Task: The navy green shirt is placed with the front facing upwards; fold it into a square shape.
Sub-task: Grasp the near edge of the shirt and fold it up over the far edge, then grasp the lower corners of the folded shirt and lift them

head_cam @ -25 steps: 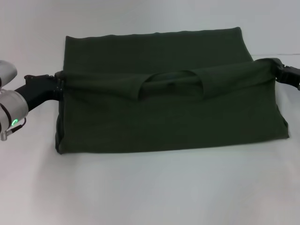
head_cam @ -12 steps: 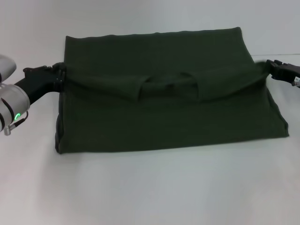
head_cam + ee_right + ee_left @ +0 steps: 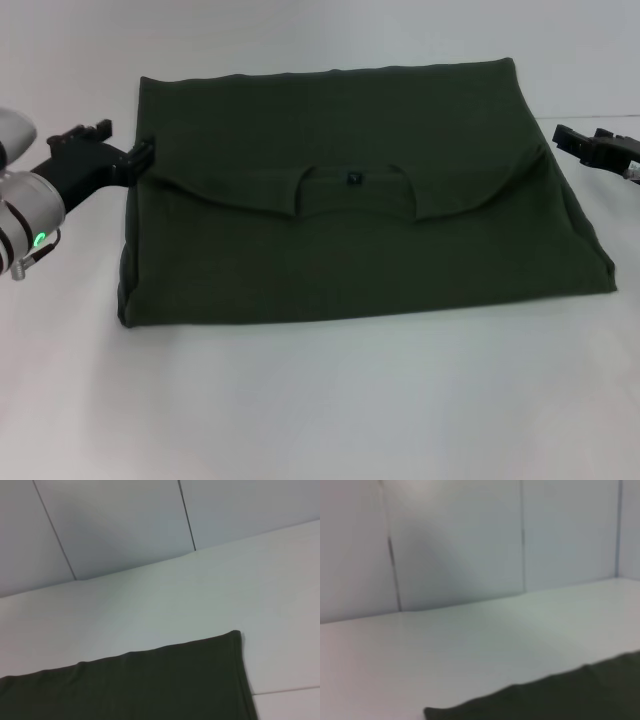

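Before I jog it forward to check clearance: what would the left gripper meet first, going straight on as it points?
Most likely the navy green shirt: the left gripper, open, points at its folded side edge, right beside it, though its height over the table is unclear.

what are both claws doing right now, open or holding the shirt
Left claw: open, holding nothing, at the left edge of the navy green shirt.
Right claw: open, holding nothing, just off the shirt's right edge.

The navy green shirt (image 3: 360, 210) is seen as plain dark olive, unpatterned, with a small dark neck label (image 3: 353, 178); the desk (image 3: 330, 400) is white; both hands, left (image 3: 140, 152) and right (image 3: 562, 134), are black.
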Tool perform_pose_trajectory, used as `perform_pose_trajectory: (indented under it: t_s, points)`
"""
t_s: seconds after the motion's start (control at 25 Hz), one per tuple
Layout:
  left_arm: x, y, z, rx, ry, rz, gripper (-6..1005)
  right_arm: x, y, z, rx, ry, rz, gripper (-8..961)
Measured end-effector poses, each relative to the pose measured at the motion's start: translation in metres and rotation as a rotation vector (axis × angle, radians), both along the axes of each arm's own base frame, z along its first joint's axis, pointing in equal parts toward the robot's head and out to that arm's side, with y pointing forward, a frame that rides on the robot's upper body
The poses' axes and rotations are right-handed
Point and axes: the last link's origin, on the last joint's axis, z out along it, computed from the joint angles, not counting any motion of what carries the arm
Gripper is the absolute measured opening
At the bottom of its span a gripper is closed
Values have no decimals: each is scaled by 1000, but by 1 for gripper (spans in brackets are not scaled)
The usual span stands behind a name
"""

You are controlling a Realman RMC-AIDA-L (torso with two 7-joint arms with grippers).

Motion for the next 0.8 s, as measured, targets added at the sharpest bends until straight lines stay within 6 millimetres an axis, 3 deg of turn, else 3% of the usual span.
perform_pose_trajectory:
  t_s: [0.12, 0.24, 0.52, 0.56, 0.8]
  points:
    - [-1, 1, 5, 38, -34, 17, 555, 0, -2, 2, -11, 8, 9, 663]
    - [-2, 2, 10, 65, -75, 34, 683, 0, -6, 6, -18, 18, 42, 705]
    - [-7, -4, 23, -17, -206, 37, 806, 4, -29, 15, -7, 68, 131, 732]
    - [-8, -14, 35, -94, -271, 23, 823, 6, -33, 15, -6, 76, 134, 732]
    - [-12, -55, 57, -331, -298, -20, 828, 17, -60, 16, 0, 113, 175, 730]
